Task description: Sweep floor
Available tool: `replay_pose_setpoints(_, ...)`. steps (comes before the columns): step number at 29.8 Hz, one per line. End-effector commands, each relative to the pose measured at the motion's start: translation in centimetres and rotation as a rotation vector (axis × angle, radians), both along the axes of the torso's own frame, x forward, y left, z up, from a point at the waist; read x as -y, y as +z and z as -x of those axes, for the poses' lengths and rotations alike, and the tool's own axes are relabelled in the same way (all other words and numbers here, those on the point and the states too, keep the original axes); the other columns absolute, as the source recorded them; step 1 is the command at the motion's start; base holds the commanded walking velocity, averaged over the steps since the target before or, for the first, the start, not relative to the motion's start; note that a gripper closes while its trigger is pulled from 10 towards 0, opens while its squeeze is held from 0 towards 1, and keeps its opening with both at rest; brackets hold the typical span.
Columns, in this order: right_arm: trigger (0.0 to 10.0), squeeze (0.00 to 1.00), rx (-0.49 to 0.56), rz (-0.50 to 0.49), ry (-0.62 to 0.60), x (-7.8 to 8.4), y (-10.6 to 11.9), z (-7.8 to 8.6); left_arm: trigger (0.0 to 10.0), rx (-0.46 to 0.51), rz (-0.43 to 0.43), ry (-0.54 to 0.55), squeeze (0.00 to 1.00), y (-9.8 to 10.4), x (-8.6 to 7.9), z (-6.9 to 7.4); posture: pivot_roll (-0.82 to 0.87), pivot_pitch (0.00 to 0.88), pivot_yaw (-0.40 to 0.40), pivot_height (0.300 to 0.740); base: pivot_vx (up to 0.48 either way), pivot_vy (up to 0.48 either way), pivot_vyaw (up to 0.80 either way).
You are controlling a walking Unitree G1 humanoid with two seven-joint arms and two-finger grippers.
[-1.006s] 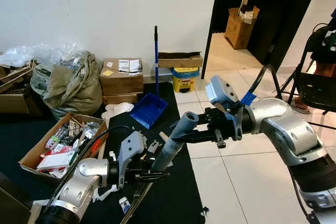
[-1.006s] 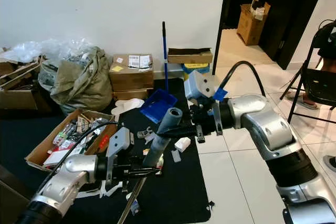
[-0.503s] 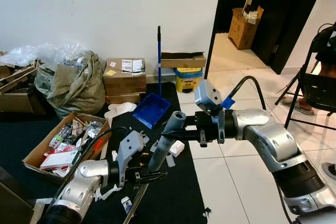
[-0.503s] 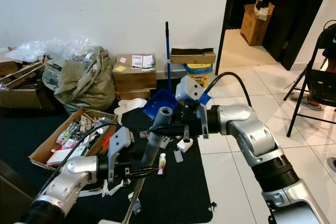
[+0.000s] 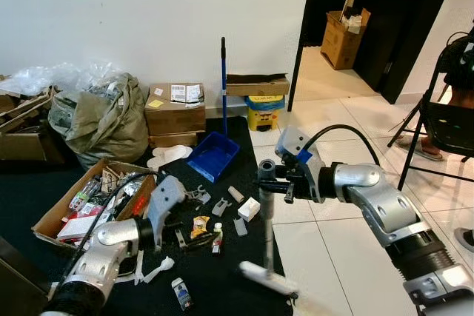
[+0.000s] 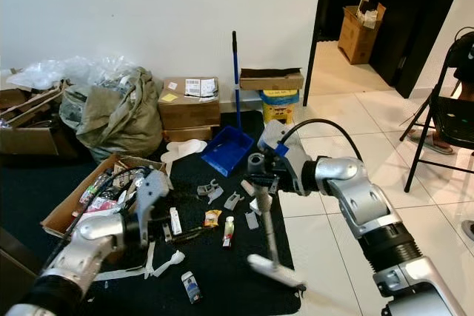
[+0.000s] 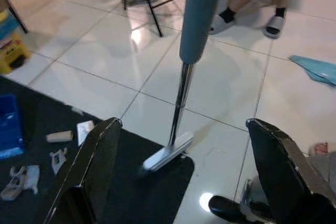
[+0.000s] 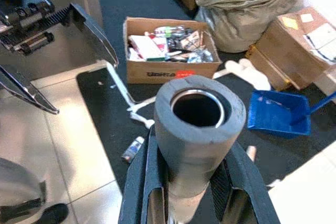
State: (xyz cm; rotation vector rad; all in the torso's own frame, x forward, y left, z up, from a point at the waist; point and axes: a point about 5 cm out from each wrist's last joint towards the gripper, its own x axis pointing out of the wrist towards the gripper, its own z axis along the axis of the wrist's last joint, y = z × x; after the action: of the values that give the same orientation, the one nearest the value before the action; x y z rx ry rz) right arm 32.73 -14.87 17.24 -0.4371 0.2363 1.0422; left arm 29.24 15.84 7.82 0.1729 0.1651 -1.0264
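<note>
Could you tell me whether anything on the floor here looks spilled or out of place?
Yes: small litter lies scattered across the dark mat, beside the blue dustpan. The right gripper holds the broom upright at the mat's edge.

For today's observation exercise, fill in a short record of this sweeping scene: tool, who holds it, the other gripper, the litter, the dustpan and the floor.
tool: broom, upright, its head at the edge of the black mat
held by: right gripper, fingers closed on the grey foam handle top
other gripper: left gripper, fingers open, high over the mat, apart from the broom
litter: small scraps and packets scattered on the mat
dustpan: blue dustpan on the mat, long handle upright near the wall
floor: white tiles beside the mat
</note>
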Motion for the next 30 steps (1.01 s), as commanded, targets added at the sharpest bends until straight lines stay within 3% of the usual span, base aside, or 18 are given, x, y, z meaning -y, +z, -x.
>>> replay_pose_setpoints(1,0.0,0.0,0.04,-0.023,0.012,-0.4,0.7,-0.2,10.0,0.005,-0.023,0.062,1.0,-0.2,-1.0,-0.2,-0.1,0.0,0.038,0.74,0.0,0.0,0.0)
replay_pose_setpoints(4,0.0,0.0,0.045,-0.025,-0.049,0.2,-0.4,-0.4,10.0,-0.022,0.005,0.336,1.0,-1.6,-3.0,-1.2,-0.1,0.0,0.04,0.74,0.0,0.0,0.0)
replay_pose_setpoints(6,0.0,0.0,0.045,-0.025,-0.049,0.2,-0.4,-0.4,10.0,-0.022,0.005,0.336,1.0,-1.6,-3.0,-1.2,-0.1,0.0,0.04,0.74,0.0,0.0,0.0)
replay_pose_setpoints(7,10.0,0.0,0.05,-0.025,-0.158,1.3,-1.6,-0.9,10.0,-0.146,0.086,0.543,0.0,-3.9,-4.1,-0.6,-0.1,0.0,0.039,0.74,0.0,0.0,0.0)
replay_pose_setpoints(8,10.0,0.0,0.052,-0.031,-0.197,1.6,-1.9,-1.0,10.0,-0.19,0.112,0.604,0.0,-4.8,-4.3,-0.2,-0.1,0.0,0.039,0.74,0.0,0.0,0.0)
replay_pose_setpoints(11,10.0,0.0,0.061,-0.041,-0.235,1.8,-2.1,-1.2,10.0,-0.226,0.126,0.651,0.0,-5.5,-4.5,0.2,-0.1,0.0,0.039,0.74,0.0,0.0,0.0)
replay_pose_setpoints(13,10.0,0.0,0.096,-0.083,-0.341,2.4,-2.5,-1.7,10.0,-0.319,0.146,0.779,0.0,-7.4,-5.2,1.5,-0.11,0.0,0.039,0.74,0.0,0.0,0.0)
replay_pose_setpoints(15,10.0,0.0,0.096,-0.083,-0.341,2.4,-2.5,-1.7,10.0,-0.319,0.146,0.779,0.0,-7.4,-5.2,1.5,-0.11,0.0,0.039,0.74,0.0,0.0,0.0)
replay_pose_setpoints(16,10.0,0.0,0.106,-0.127,-0.403,2.4,-2.8,-1.8,10.0,-0.386,0.156,0.885,0.0,-8.6,-6.0,2.6,-0.11,0.0,0.039,0.74,0.0,0.0,0.0)
replay_pose_setpoints(19,10.0,0.0,0.106,-0.127,-0.403,2.4,-2.8,-1.8,10.0,-0.386,0.156,0.885,0.0,-8.6,-6.0,2.6,-0.11,0.0,0.039,0.74,0.0,0.0,0.0)
replay_pose_setpoints(20,10.0,0.0,0.096,-0.174,-0.447,2.1,-3.5,-1.8,10.0,-0.463,0.158,1.0,0.0,-10.1,-6.9,4.1,-0.11,0.0,0.039,0.74,0.0,0.0,0.0)
replay_pose_setpoints(21,10.0,0.0,0.096,-0.174,-0.447,2.1,-3.5,-1.8,10.0,-0.463,0.158,1.0,0.0,-10.1,-6.9,4.1,-0.11,0.0,0.039,0.74,0.0,0.0,0.0)
replay_pose_setpoints(22,10.0,0.0,0.069,-0.191,-0.478,1.5,-4.7,-1.5,10.0,-0.542,0.145,1.115,0.0,-11.6,-7.7,6.0,-0.1,0.0,0.034,0.74,0.0,0.0,0.0)
replay_pose_setpoints(24,10.0,0.0,0.069,-0.191,-0.478,1.5,-4.7,-1.5,10.0,-0.542,0.145,1.115,0.0,-11.6,-7.7,6.0,-0.1,0.0,0.034,0.74,0.0,0.0,0.0)
replay_pose_setpoints(25,10.0,0.0,0.048,-0.205,-0.492,0.9,-5.8,-1.2,10.0,-0.611,0.127,1.203,0.0,-12.8,-8.2,7.8,-0.09,0.0,0.031,0.74,0.0,0.0,0.0)
replay_pose_setpoints(26,10.0,0.0,0.048,-0.205,-0.492,0.9,-5.8,-1.2,10.0,-0.611,0.127,1.203,0.0,-12.8,-8.2,7.8,-0.09,0.0,0.031,0.74,0.0,0.0,0.0)
replay_pose_setpoints(28,10.0,0.0,0.052,-0.219,-0.495,0.0,-6.3,-1.1,10.0,-0.705,0.082,1.28,0.0,-14.4,-8.3,10.2,-0.09,0.0,0.035,0.74,0.0,0.0,0.0)
replay_pose_setpoints(30,10.0,0.0,0.06,-0.227,-0.495,-0.1,-6.1,-1.2,10.0,-0.726,0.072,1.289,0.0,-14.7,-8.1,10.6,-0.09,0.0,0.035,0.74,0.0,0.0,0.0)
